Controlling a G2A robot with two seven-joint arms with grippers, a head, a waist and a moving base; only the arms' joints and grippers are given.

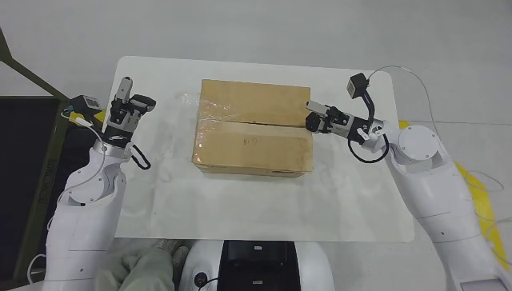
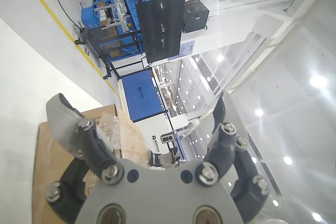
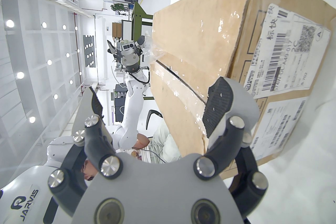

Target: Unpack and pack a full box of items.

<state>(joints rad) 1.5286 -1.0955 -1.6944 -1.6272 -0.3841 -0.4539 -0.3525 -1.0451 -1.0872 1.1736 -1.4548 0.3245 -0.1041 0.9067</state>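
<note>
Right claw gapes beside taped box on table.

The middle of the surface is taken up by a closed cardboard box, whose shut top flaps bar entry from above. A wide bare strip is found on the robot's side of the box, and a broad gap to its left, where the left tool is held well apart. On the right, little room is left: the right tool is set just beside the box's edge.
</note>
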